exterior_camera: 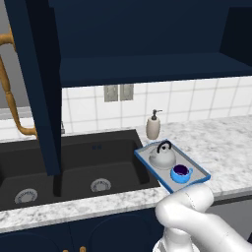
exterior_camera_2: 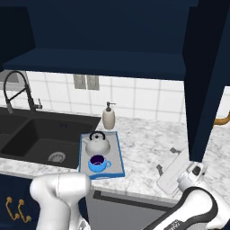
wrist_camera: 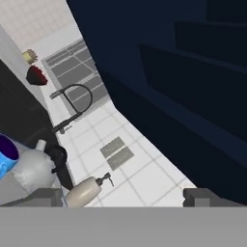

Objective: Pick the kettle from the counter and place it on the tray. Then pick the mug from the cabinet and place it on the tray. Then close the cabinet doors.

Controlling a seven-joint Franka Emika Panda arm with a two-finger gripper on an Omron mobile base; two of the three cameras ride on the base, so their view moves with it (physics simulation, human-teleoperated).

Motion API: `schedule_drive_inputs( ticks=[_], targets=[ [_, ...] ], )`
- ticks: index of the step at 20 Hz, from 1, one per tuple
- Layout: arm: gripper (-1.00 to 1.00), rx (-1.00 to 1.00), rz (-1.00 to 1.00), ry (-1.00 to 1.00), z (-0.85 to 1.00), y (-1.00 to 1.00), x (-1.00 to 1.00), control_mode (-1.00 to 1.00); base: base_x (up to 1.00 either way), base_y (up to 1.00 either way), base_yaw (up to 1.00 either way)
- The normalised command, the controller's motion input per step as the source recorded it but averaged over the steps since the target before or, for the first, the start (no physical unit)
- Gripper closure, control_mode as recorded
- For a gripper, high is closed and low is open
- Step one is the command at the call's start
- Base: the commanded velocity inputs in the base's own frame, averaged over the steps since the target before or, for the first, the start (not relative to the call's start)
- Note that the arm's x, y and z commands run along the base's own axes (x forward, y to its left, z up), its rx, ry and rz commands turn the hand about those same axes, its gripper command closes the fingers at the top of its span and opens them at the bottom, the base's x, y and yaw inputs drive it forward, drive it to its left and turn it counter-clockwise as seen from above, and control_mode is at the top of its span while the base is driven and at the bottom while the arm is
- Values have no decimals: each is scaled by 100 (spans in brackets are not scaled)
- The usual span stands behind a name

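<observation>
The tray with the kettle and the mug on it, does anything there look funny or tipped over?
No. The kettle and the mug both stand upright on the tray, nothing spilled. The only thing left undone: the cabinet doors hang open.

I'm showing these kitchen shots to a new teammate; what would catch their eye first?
Probably the blue-rimmed tray on the speckled counter right of the black sink, carrying the silver kettle and the bright blue mug side by side. Next, the navy cabinet above, its doors hanging open with a brass handle showing, and the open pincer looking toward the tiled wall.
</observation>
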Motion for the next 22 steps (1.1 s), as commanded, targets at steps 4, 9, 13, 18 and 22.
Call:
schedule_drive_inputs(
  ticks=[4,9,13,18,22],
  targets=[
    [-100,0,0,-3,31,-38,0,-100,0,0,0],
    [-100,0,0,-1,55,-16,5,-100,0,0,0],
    [-100,0,0,0,55,-18,0,-100,0,0,0],
    [-100,0,0,-3,53,-27,-1,-100,0,0,0],
    [-100,-10,0,-10,65,0,0,-100,0,0,0]
  ],
)
